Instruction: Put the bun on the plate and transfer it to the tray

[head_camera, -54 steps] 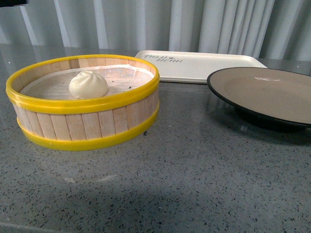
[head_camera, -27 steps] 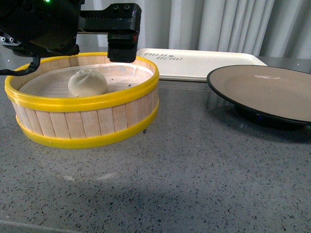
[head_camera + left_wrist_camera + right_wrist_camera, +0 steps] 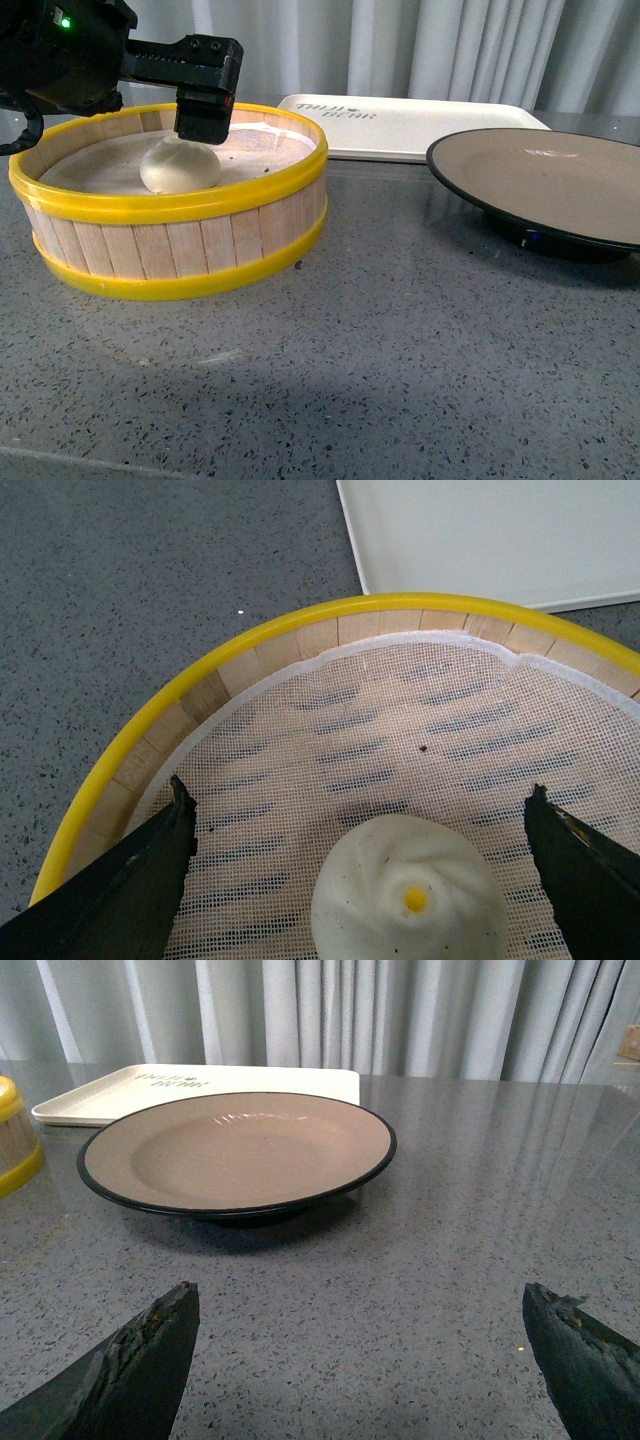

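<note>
in one steamer (image 3: 180,205), one bun (image 3: 178,170) under wide left pincer (image 3: 360,788), right pincer (image 3: 360,1290) wide, one plate (image 3: 545,185), one tray (image 3: 420,132)

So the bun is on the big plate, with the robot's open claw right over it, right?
No. The bun sits in the yellow-rimmed steamer basket, not on the plate, as the front view shows. The open left gripper is over it.

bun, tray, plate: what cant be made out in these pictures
- Bun: base hidden by the steamer rim in the front view; part of it cut off by the frame edge in the left wrist view.
- Tray lettering: too small and blurred to read, front view.
- Plate: right side cut off by the front view's edge.
</note>
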